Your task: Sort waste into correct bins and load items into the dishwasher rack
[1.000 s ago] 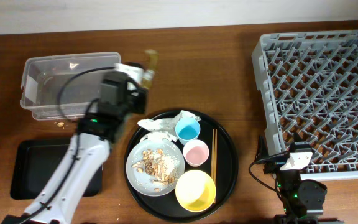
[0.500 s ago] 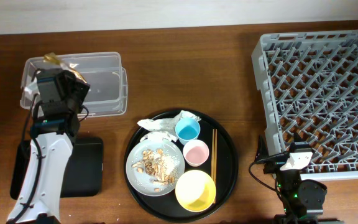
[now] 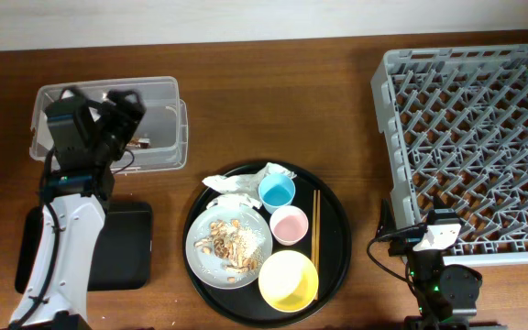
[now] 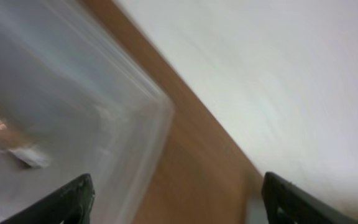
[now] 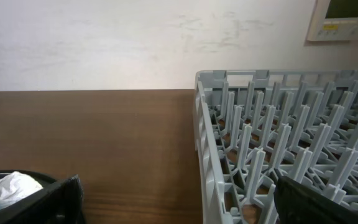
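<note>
My left gripper (image 3: 102, 99) hangs open over the clear tub (image 3: 163, 92), nothing between its fingers. A small brown scrap (image 3: 141, 142) lies on the tub floor; the blurred left wrist view shows the tub's corner (image 4: 157, 109) and a pale bit (image 4: 27, 157) inside. The black bin (image 3: 126, 243) sits below it, half hidden by my arm. On the round black tray (image 3: 337, 234) are the white wrapper (image 3: 241, 181), grey plate (image 3: 204, 261) with scraps (image 3: 227, 240), blue cup (image 3: 277, 192), pink cup (image 3: 289, 225), yellow bowl (image 3: 288, 280) and chopsticks (image 3: 315, 229). My right gripper (image 5: 179, 208) stands open beside the rack (image 3: 466, 137).
The rack's left wall (image 5: 207, 143) shows between the fingers of my right gripper, with bare wooden table (image 5: 104, 137) to its left. The wrapper (image 5: 11, 186) shows at the lower left of the right wrist view. A few crumbs (image 3: 88, 183) lie below the tub.
My left arm swung left from the round tray to over the clear tub with a golden-brown piece, then opened; a scrap now lies in the tub. The right arm has not moved.
</note>
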Controlling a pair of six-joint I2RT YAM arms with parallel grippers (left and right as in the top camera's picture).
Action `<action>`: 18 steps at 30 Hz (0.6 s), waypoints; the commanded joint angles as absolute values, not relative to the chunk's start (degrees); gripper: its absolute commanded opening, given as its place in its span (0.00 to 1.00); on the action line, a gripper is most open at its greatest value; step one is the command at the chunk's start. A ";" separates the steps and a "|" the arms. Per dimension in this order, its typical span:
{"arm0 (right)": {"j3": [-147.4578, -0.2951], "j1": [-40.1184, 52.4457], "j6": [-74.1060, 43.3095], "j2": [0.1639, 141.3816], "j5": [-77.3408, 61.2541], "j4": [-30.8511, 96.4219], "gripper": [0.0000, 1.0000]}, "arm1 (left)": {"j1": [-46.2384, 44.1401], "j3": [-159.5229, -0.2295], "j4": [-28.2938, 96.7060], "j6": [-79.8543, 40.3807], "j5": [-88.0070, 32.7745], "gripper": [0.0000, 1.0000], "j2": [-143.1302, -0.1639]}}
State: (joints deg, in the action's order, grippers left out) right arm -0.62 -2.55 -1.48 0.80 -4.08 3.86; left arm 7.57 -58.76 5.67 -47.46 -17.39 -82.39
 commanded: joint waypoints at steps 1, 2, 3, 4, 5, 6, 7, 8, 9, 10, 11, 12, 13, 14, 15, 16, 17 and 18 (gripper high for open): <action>-0.32 -2.66 -1.72 0.36 -3.84 4.14 0.99 | 6.35 -59.68 4.78 -32.36 -42.81 0.87 -81.21; -0.32 -2.66 -1.72 0.36 -3.84 4.14 0.99 | 5.26 -59.68 4.78 -28.73 -46.30 0.86 -80.88; -0.32 -2.66 -1.72 0.36 -3.84 4.14 0.99 | 3.97 -59.68 5.02 -24.05 -50.06 0.86 -80.71; -0.32 -2.66 -1.72 0.36 -3.84 4.14 0.99 | 3.05 -59.68 5.39 -21.23 -52.07 0.86 -80.68; -0.32 -2.66 -1.72 0.36 -3.84 4.14 0.99 | 0.99 -59.68 7.55 -16.91 -53.82 0.86 -80.68; -0.32 -2.66 -1.72 0.36 -3.84 4.14 0.99 | -0.62 -59.68 9.98 -14.76 -53.28 0.86 -80.71; -0.32 -2.66 -1.72 0.36 -3.84 4.14 0.98 | -3.05 -59.68 13.82 -11.64 -51.00 0.85 -80.71; -0.32 -2.66 -1.72 0.36 -3.84 4.14 0.99 | -5.10 -59.68 16.99 -9.21 -48.23 0.84 -80.71; -0.32 -2.66 -1.72 0.36 -3.84 4.14 0.99 | -7.29 -59.68 20.08 -7.03 -44.51 0.84 -80.71; -0.32 -2.66 -1.72 0.36 -3.84 4.14 0.99 | -10.04 -59.68 23.66 -5.17 -38.41 0.84 -80.71; -0.32 -2.66 -1.72 0.36 -3.84 4.14 0.99 | -13.52 -59.68 27.14 -4.60 -30.09 0.84 -80.71; -0.32 -2.66 -1.72 0.36 -3.84 4.14 0.98 | -15.57 -59.68 28.88 -4.60 -25.15 0.84 -80.71; -0.32 -2.66 -1.72 0.36 -3.84 4.14 0.99 | -17.50 -59.68 30.35 -4.56 -20.95 0.84 -80.71; -0.32 -2.66 -1.72 0.36 -3.84 4.14 0.99 | -19.38 -59.68 31.55 -4.14 -17.58 0.84 -80.71; -0.32 -2.66 -1.72 0.36 -3.84 4.14 0.99 | -21.58 -59.68 32.84 -3.42 -14.28 0.84 -80.71; -0.32 -2.66 -1.72 0.36 -3.84 4.14 0.99 | -23.46 -59.68 33.98 -2.92 -11.60 0.84 -80.71; -0.32 -2.66 -1.72 0.36 -3.84 4.14 0.99 | -24.73 -59.68 34.92 -2.94 -8.91 0.84 -80.71; -0.32 -2.66 -1.72 0.36 -3.84 4.14 0.99 | -25.65 -59.68 35.99 -2.98 -5.93 0.84 -80.75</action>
State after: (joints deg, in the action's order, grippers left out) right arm -0.62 -2.55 -1.52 0.80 -4.08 3.86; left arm -21.78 -59.27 33.71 -6.68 -22.31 -81.62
